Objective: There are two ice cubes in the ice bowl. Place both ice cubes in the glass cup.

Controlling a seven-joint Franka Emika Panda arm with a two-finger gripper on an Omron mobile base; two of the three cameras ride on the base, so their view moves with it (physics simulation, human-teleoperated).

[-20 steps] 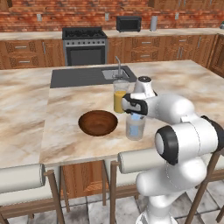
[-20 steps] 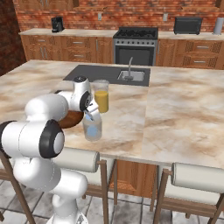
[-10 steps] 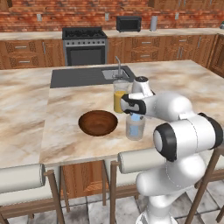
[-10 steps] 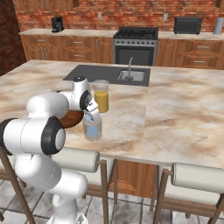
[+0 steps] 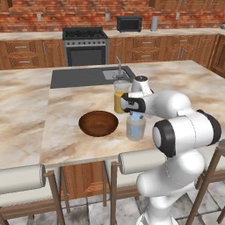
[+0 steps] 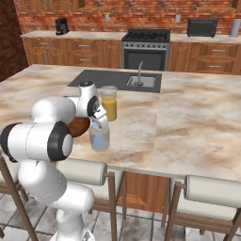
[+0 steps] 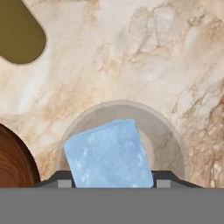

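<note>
My gripper (image 7: 109, 183) is shut on a pale blue ice cube (image 7: 109, 153) and hangs straight above the mouth of the clear glass cup (image 7: 171, 135). In the left base view the gripper (image 5: 135, 115) sits just over the cup (image 5: 135, 129), right of the dark wooden ice bowl (image 5: 98, 123). The bowl's inside looks bare there. The cup (image 6: 99, 140) has a pale blue tint inside; I cannot tell whether that is the second cube. The bowl (image 6: 79, 126) is partly hidden behind my arm in the right base view.
A taller glass of orange liquid (image 5: 119, 99) stands just behind the cup, close to my hand. The sink (image 5: 115, 74) and dark counter inset lie farther back. Stools (image 5: 145, 160) line the island's near edge.
The hand with the cube has stayed over the cup, rising very slightly. Bowl and glasses have not moved.
</note>
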